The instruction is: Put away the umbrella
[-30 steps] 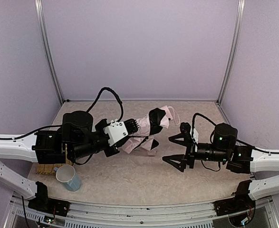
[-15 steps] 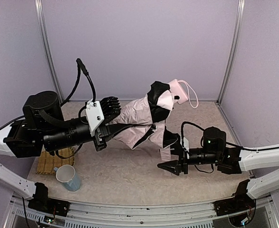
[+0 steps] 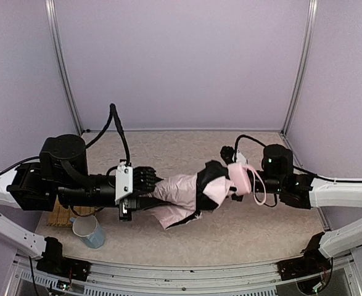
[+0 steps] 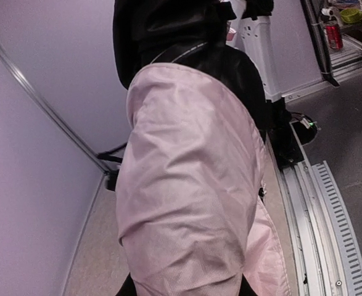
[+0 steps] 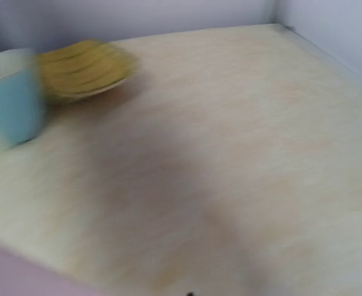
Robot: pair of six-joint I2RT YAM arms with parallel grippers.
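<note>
The umbrella (image 3: 187, 196) is seen stretched roughly level across the middle of the overhead view, spanning the gap between the two arms and apparently lifted off the counter (image 3: 255, 228), with one loose flap of pink fabric hanging below it. The left hand (image 3: 145, 188), left of centre, is clamped around the bunched canopy end. In the left wrist view the frame is almost filled by the pale pink cloth rising from between its fingers, with black lining at the top. The right hand (image 3: 236, 195), right of centre, is shut and is set against the small pink handle (image 3: 237, 176), whose strap (image 3: 258, 191) loops down over the wrist. Its fingertips are hidden behind the handle, so it cannot be told whether something thin like the strap or nothing at all is gripped. The right wrist view is blurred and shows bare counter, with a light blue cup and a slatted mat at the upper left and a sliver of pink at the lower left. The placing of the hands is judged to be a way of steadying the canopy while the handle end is pressed inward, so that the shaft can be shortened and the cloth gathered. A light blue cup (image 3: 88, 229) and a slatted mat (image 3: 63, 216) are left at the lower left, well apart from the umbrella.
</note>
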